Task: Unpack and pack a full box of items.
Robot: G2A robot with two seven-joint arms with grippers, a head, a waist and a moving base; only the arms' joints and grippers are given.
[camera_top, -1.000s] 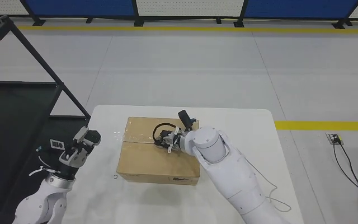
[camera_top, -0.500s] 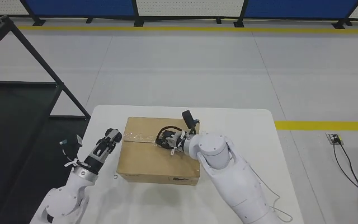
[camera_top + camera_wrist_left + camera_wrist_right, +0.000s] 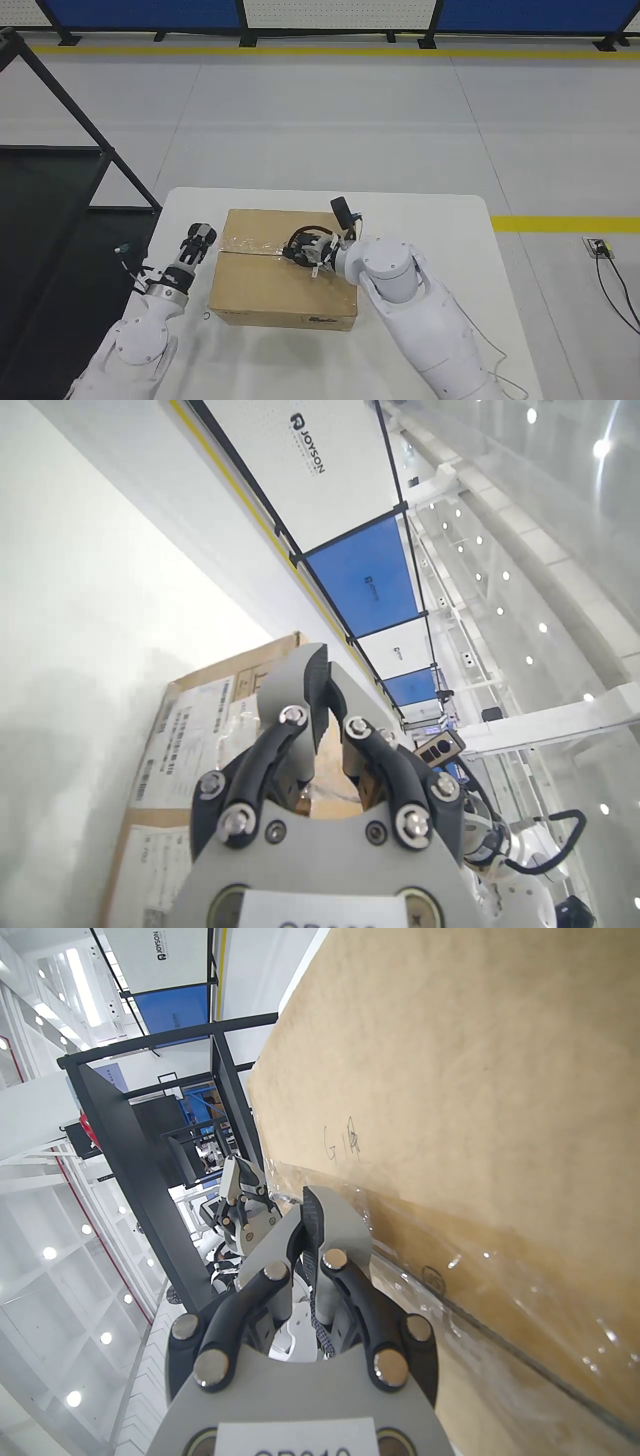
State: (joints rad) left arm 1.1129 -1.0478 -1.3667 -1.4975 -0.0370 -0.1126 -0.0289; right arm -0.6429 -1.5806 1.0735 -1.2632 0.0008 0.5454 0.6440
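Right gripper [image 3: 297, 250], fingers pressed together, at box [image 3: 270, 290] seam; left gripper [image 3: 199, 238] likewise, box's 9 o'clock. Tips may skate off glossy tape [image 3: 450, 1268].

Left arm [image 3: 140, 338] extends from 7 o'clock, the left gripper [image 3: 198, 238] aimed toward 1 o'clock, fingers [image 3: 287, 690] meeting at the tips. Right arm [image 3: 425, 325] rises from 5 o'clock, bends at the elbow and points the right gripper [image 3: 298, 250] toward 9 o'clock, fingers [image 3: 345, 1225] pressed together.
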